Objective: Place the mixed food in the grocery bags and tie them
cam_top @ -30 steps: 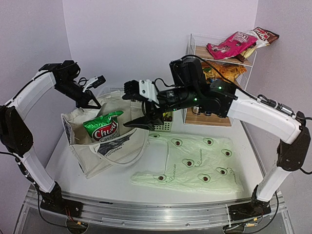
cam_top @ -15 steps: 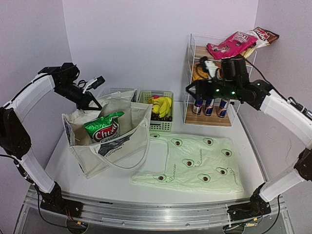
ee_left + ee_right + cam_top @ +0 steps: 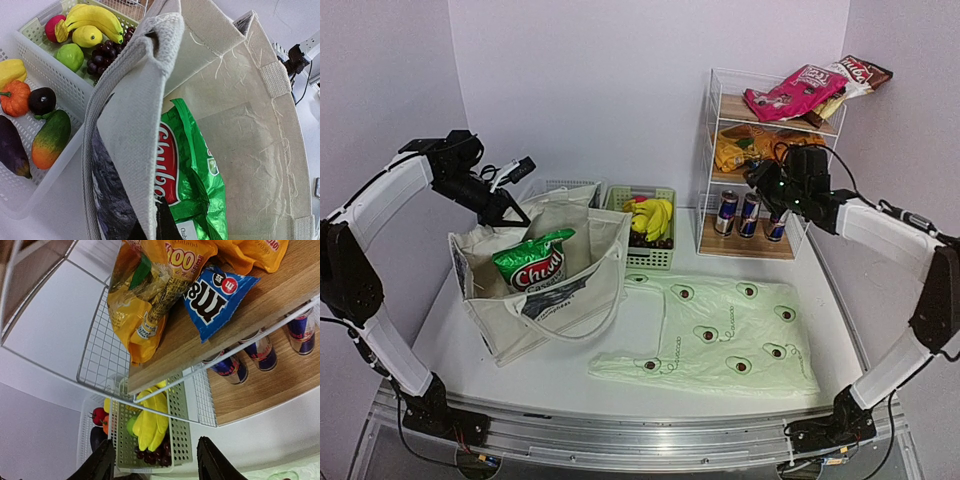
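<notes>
Clamping woven canvas tote (image 3: 240, 115) rim, left jaws; right jaws spread near wire rack (image 3: 97, 360).

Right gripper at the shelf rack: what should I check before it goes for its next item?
1. Right gripper open and empty: ok.
2. Left gripper pinching the tote rim so the mouth stands open: ok.
3. Room left in the tote, which holds only the green crisp packet: ok.
4. Clear path to the orange crisp packet on the middle shelf: cannot tell, because the bars of the wire rack cross the right wrist view.
5. Plastic bag opened for loading: not ok, it lies flat on the table.
</notes>
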Controlling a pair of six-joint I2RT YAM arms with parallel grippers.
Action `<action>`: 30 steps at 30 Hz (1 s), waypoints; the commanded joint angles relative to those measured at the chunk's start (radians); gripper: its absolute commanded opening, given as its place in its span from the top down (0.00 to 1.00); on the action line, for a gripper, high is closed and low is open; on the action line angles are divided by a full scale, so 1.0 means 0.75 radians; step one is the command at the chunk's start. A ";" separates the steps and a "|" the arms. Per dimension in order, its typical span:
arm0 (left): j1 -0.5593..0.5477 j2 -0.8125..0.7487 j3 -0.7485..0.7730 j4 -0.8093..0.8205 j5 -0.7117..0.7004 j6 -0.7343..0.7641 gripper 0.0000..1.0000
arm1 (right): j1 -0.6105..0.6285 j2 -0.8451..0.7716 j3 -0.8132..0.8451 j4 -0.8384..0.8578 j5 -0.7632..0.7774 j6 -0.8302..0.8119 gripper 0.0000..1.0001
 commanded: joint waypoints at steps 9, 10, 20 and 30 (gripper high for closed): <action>0.002 -0.048 0.014 0.003 0.087 0.003 1.00 | -0.021 0.324 0.237 0.450 0.100 0.229 0.41; 0.002 -0.046 0.021 0.000 0.088 0.004 1.00 | -0.025 0.347 0.255 0.459 0.101 0.231 0.42; 0.002 -0.052 0.034 -0.014 0.102 0.014 1.00 | -0.050 0.515 0.347 0.495 0.201 0.295 0.40; 0.002 -0.051 0.048 -0.023 0.115 0.020 1.00 | -0.060 0.593 0.410 0.534 0.275 0.266 0.29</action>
